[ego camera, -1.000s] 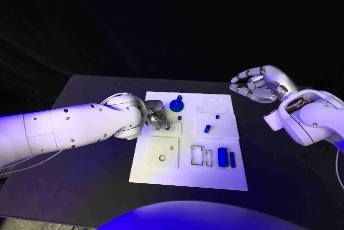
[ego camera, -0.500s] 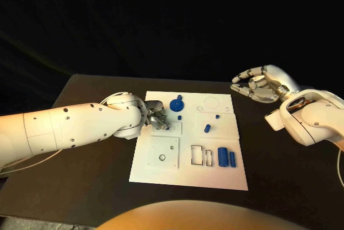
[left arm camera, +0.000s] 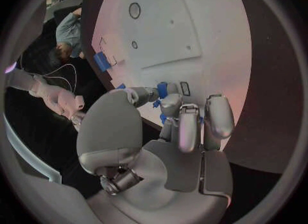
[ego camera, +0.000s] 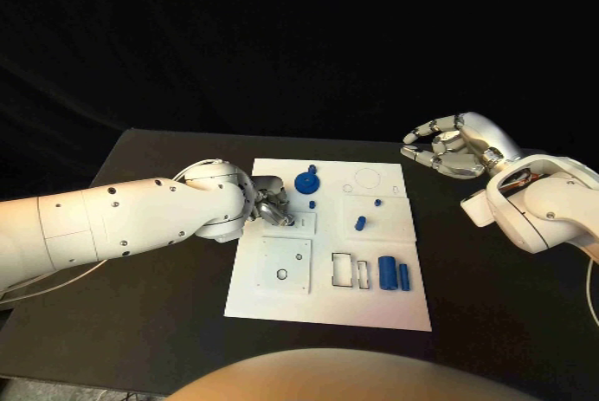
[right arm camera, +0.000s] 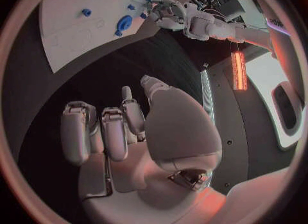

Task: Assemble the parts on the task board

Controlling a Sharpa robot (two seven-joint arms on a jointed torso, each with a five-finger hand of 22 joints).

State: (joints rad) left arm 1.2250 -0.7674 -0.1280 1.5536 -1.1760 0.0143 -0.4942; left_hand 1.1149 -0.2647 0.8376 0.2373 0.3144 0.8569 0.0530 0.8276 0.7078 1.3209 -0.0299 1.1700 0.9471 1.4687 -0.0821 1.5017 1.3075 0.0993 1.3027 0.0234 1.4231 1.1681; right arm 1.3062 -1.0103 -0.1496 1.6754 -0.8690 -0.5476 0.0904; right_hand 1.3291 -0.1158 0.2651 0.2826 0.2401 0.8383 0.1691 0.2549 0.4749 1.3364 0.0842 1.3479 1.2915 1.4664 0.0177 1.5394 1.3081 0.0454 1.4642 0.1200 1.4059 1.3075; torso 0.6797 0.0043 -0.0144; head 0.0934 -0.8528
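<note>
Left hand (ego camera: pixel 273 206) low over board (ego camera: pixel 285 307) near left edge, fingers curled round small blue part (left arm camera: pixel 161 89), it seems. Step, likely: seating part in nearby slot. Next: align, press down. Right hand (ego camera: pixel 452 146) raised off board, fingers loosely curled, holding nothing.

Task board (ego camera: pixel 327 306) mid-table (ego camera: pixel 150 158) — left hand (ego camera: pixel 273 205) over its left edge, right hand (ego camera: pixel 449 147) off right-rear; two cylinders (ego camera: pixel 395 274) front-right.
</note>
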